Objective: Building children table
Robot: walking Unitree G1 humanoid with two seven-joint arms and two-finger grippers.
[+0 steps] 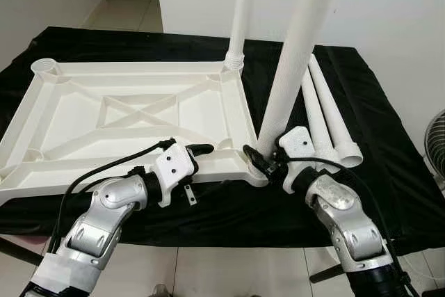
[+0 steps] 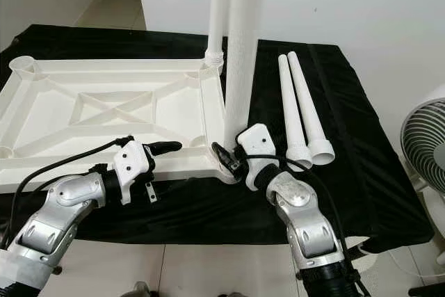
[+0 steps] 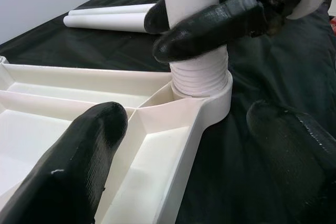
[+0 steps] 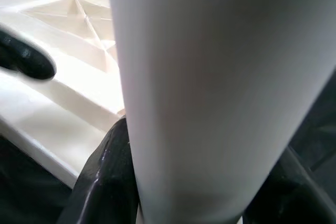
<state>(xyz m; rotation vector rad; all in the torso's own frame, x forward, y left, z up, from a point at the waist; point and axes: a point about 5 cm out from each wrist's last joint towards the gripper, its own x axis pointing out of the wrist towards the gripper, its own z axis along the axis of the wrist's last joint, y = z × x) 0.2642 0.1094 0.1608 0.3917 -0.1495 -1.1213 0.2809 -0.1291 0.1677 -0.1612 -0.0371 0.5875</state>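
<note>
One leg between right jaws.

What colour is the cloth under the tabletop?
Black cloth, plain, clearest in the left eye view.

Head stereo pair looks forward and down over upturned tabletop on black cloth — same scene, slight offset. Left wrist cam sits low, close to corner socket. Right wrist cam jammed against upright leg — both wrists share that corner.
</note>
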